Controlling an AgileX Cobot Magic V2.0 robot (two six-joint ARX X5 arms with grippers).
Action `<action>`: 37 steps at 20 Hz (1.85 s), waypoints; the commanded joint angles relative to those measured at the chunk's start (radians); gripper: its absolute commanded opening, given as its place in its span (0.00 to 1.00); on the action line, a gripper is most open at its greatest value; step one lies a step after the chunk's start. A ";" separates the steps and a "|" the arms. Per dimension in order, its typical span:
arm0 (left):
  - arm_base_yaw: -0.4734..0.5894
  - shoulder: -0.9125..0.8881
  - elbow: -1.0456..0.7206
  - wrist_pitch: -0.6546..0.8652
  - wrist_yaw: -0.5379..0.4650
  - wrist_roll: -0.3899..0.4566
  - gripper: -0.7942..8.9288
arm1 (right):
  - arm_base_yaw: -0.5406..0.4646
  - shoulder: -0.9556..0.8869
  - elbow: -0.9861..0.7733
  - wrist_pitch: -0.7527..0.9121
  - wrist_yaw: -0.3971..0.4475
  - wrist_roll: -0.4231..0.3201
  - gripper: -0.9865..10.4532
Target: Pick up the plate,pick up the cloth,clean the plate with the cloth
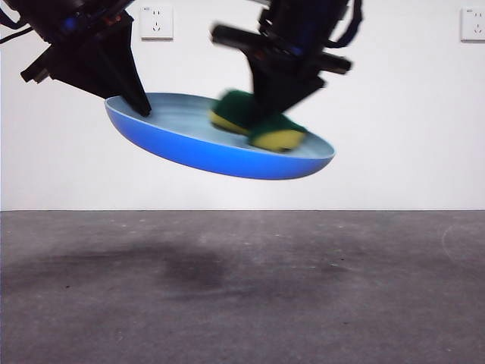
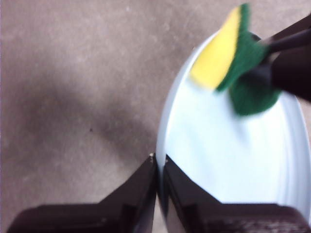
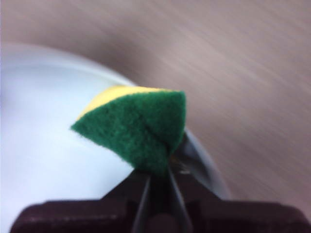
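Observation:
The light-blue plate (image 1: 220,148) hangs tilted in the air above the table. My left gripper (image 1: 140,102) is shut on its rim at the left end; the left wrist view shows the jaws pinching the rim (image 2: 159,167) of the plate (image 2: 218,150). My right gripper (image 1: 274,114) is shut on the cloth (image 1: 258,121), a yellow sponge with a green top, and presses it on the plate's inside near the right. The cloth also shows in the left wrist view (image 2: 233,58) and the right wrist view (image 3: 138,126), over the plate (image 3: 43,136).
The grey table (image 1: 242,288) lies below with the plate's shadow on it. A white wall with two sockets (image 1: 156,23) stands behind.

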 commanded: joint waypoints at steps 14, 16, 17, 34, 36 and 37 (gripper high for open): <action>0.019 -0.013 0.005 0.106 0.089 -0.042 0.07 | 0.058 0.004 -0.010 -0.338 0.146 -0.010 0.07; 0.018 -0.013 0.005 0.066 0.154 -0.040 0.07 | 0.042 0.003 -0.010 -0.317 0.264 -0.010 0.07; 0.018 -0.013 0.005 0.051 0.185 -0.035 0.07 | 0.034 0.003 -0.010 -0.295 0.294 -0.010 0.07; 0.034 0.062 0.005 0.037 -0.410 0.075 0.07 | 0.025 -0.248 -0.010 0.019 -0.010 0.022 0.07; 0.061 0.116 0.005 0.057 -0.409 0.084 0.07 | 0.025 -0.323 -0.010 -0.009 -0.010 0.023 0.07; 0.072 0.149 0.005 0.065 -0.409 0.089 0.07 | 0.026 -0.360 -0.010 -0.023 -0.011 0.022 0.07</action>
